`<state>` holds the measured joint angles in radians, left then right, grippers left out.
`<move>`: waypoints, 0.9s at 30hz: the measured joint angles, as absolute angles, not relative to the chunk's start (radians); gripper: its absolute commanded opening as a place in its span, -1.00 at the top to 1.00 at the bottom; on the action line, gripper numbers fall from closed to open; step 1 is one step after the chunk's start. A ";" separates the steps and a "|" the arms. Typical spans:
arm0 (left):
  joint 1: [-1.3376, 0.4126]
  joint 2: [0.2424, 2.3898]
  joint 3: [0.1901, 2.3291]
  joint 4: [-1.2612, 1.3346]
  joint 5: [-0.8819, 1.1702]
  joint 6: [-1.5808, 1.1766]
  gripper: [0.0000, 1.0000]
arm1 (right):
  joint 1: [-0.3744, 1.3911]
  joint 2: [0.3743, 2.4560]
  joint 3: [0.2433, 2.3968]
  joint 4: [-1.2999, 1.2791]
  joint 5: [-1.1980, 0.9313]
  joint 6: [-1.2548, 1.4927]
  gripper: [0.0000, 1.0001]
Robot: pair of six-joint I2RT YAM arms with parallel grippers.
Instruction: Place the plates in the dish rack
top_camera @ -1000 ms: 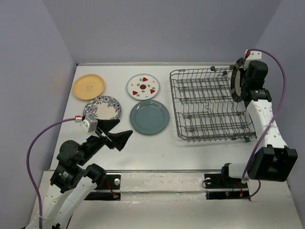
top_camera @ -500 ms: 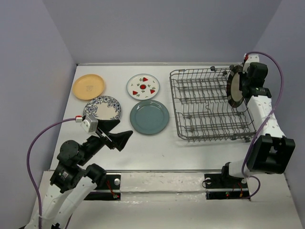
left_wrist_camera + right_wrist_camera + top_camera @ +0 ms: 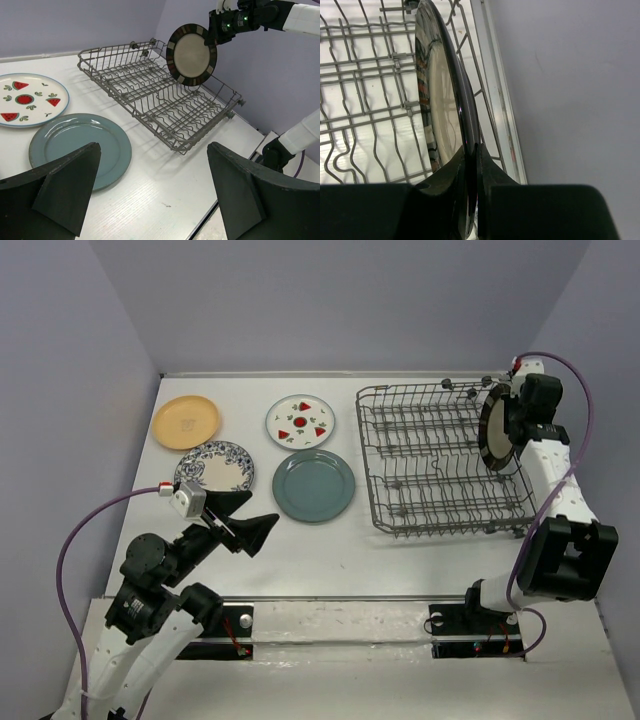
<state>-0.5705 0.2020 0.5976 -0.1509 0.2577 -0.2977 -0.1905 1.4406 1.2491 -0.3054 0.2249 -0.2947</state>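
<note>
Tabletop (image 3: pixel 330 555): white, walled by plain lilac panels on the left, far and right sides.
Dish rack (image 3: pixel 440 465): grey wire basket with rows of upright prongs, on the right half of the tabletop, no plate resting in its slots.
Teal plate (image 3: pixel 314 485): flat on the tabletop, just left of the rack's near-left corner.
Floral plate (image 3: pixel 214 466): blue and white, flat, left of the teal plate and apart from it.
Fruit plate (image 3: pixel 300 421): white with red fruit slices, flat, just beyond the teal plate.
Orange plate (image 3: pixel 186 422): plain, flat, at the far left, near the floral plate.
Brown-rimmed plate (image 3: pixel 495 428): beige centre and dark rim, held upright on edge over the far-right part of the rack, its face turned left; whether its lower edge touches the wires cannot be told.
Right tool (image 3: pixel 513 426): fingers pressed together on the rim of the brown-rimmed plate, one on each face, at the rack's right side.
Left tool (image 3: pixel 245 518): fingers spread wide apart with nothing between them, raised above the near-left tabletop, near the floral and teal plates.
</note>
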 measured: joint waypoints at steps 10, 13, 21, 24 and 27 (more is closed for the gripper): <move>-0.570 0.202 0.598 -0.151 0.257 -0.298 -0.98 | -0.190 1.461 1.194 -0.278 0.202 -0.299 0.86; -0.571 0.202 0.598 -0.152 0.257 -0.298 -0.98 | -0.191 1.458 1.175 -0.247 0.200 -0.290 0.63; -0.573 0.205 0.598 -0.152 0.257 -0.298 -0.98 | -0.210 1.439 1.050 -0.114 0.209 -0.199 -0.32; -0.574 0.208 0.598 -0.153 0.257 -0.298 -0.98 | -0.210 1.439 1.040 -0.111 0.211 -0.175 -0.43; -0.575 0.211 0.598 -0.155 0.255 -0.298 -0.98 | -0.210 1.439 1.045 -0.099 0.218 -0.152 -0.48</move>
